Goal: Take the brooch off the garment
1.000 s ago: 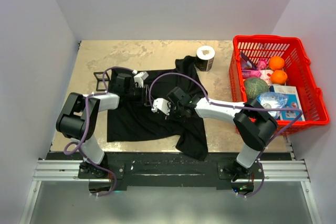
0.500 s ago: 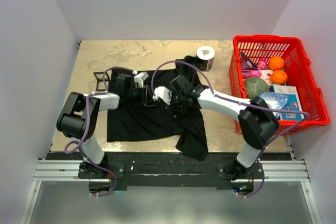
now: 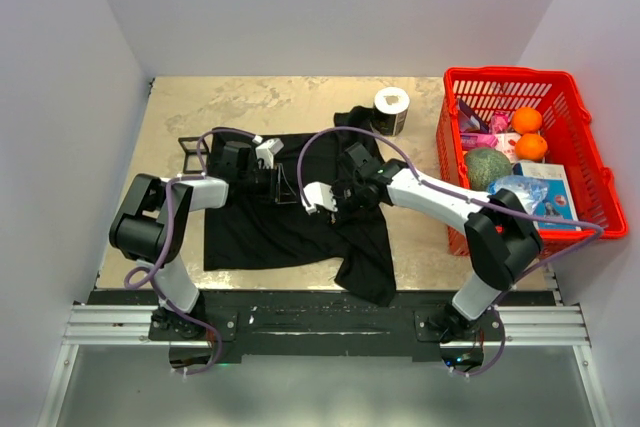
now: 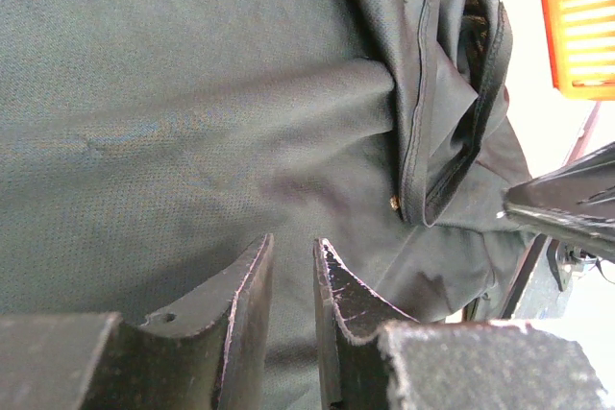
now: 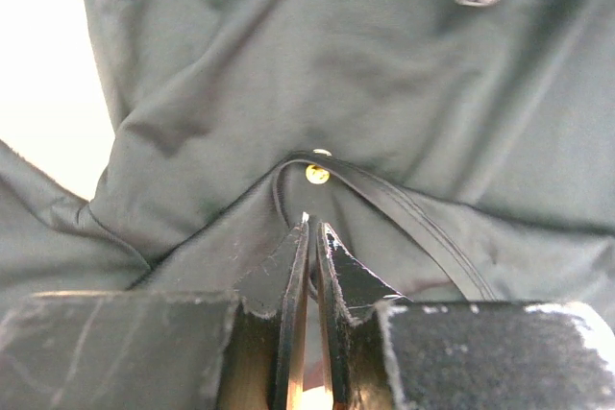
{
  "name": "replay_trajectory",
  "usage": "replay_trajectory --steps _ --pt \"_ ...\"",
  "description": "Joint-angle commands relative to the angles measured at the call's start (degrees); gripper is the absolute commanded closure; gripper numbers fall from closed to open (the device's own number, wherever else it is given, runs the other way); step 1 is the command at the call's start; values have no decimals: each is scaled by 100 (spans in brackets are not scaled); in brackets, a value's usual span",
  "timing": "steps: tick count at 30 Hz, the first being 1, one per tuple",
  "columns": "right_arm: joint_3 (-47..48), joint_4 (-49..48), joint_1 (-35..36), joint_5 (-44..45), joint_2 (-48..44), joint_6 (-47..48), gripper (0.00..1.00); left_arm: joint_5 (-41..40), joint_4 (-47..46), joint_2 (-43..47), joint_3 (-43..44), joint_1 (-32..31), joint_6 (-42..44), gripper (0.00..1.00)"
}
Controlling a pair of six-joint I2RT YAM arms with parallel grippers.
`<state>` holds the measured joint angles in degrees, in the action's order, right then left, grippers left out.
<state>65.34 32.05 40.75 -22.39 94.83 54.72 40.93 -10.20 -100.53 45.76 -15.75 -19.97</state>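
Where garment (image 5: 240, 45) folds, brooch (image 5: 316, 174) (golden).

We find no writing that we can read in any view. The blue-and-white box (image 3: 552, 197) in the red basket (image 3: 510, 74) carries print, and so does the pink packet (image 3: 480, 139) lying in the same basket, but on both the marks are too small and blurred for us to make out a word, brand or number.
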Motion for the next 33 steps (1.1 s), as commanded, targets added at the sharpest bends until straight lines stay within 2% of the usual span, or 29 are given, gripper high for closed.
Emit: replay_trajectory --steps 1,8,19,26,33 --pt "-74 222 -6 -362 194 1091 88 91 -79 -45 188 81 54 72" --pt "48 477 -6 -362 563 1919 88 82 -79 -125 223 107 72 72" --pt "373 574 -15 -406 967 2306 87 56 -114 -195 205 160 72 72" --pt "954 1346 -120 -468 994 2605 87 117 -140 -204 206 186 37 72" --pt "1191 1611 -155 -406 1143 2869 87 135 -123 -213 311 195 1 72"
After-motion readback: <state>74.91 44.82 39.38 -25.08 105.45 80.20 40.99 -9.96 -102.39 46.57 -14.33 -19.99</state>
